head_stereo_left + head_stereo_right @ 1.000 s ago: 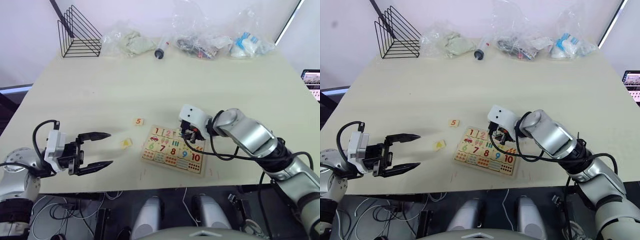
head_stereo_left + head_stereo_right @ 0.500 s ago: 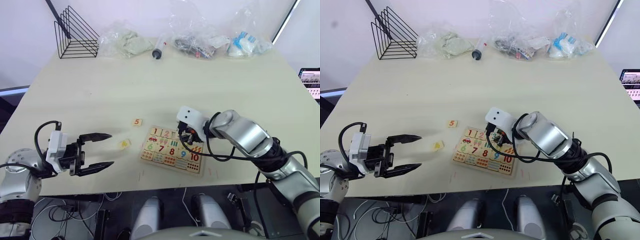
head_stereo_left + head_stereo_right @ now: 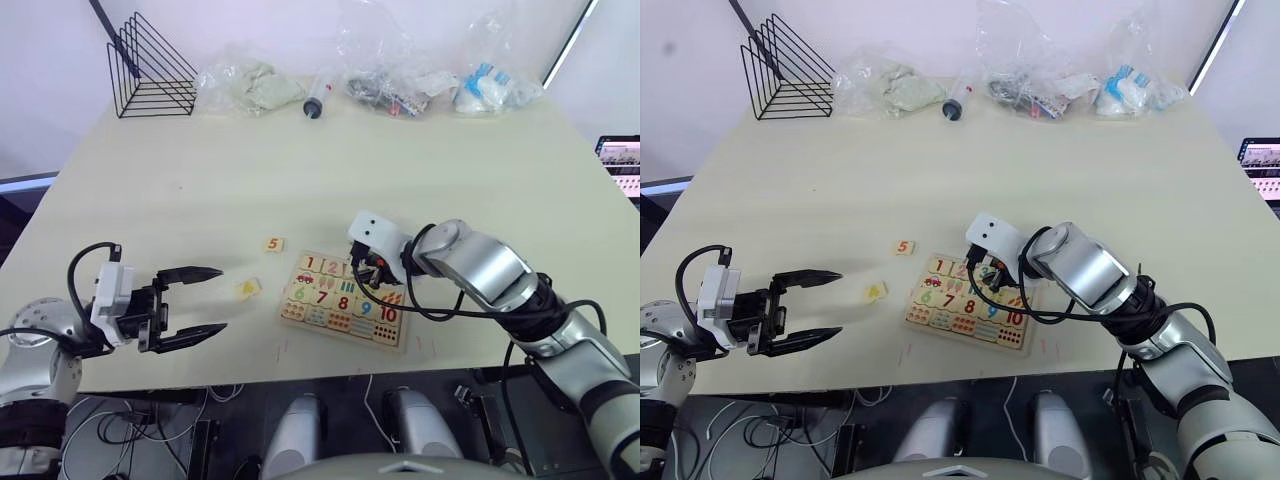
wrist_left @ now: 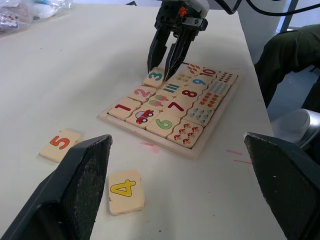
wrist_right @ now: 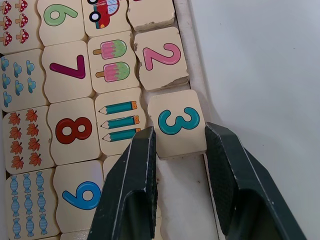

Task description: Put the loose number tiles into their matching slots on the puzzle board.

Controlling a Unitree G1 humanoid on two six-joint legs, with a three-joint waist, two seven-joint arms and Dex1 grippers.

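The puzzle board (image 3: 340, 335) lies near the table's front edge, with tiles 1 and 2 seated in its upper row. My right gripper (image 5: 177, 129) reaches over that row and is shut on the 3 tile (image 5: 178, 122), which sits tilted against the board's rim beside the 2. An empty slot (image 5: 175, 192) shows just beyond it. Two loose number tiles rest on the table left of the board: the orange 5 (image 3: 273, 244) and the yellow 4 (image 3: 249, 288). My left gripper (image 3: 222, 298) hovers open left of the 4 tile, holding nothing.
A black wire rack (image 3: 150, 70) stands at the back left. Several plastic bags (image 3: 400, 85) and a syringe-like tube (image 3: 318, 98) line the back edge. A screen (image 3: 620, 165) shows past the table's right side.
My right gripper has edged slightly left along the board's upper row with the 3 tile. The left arm and the loose tiles have stayed put.
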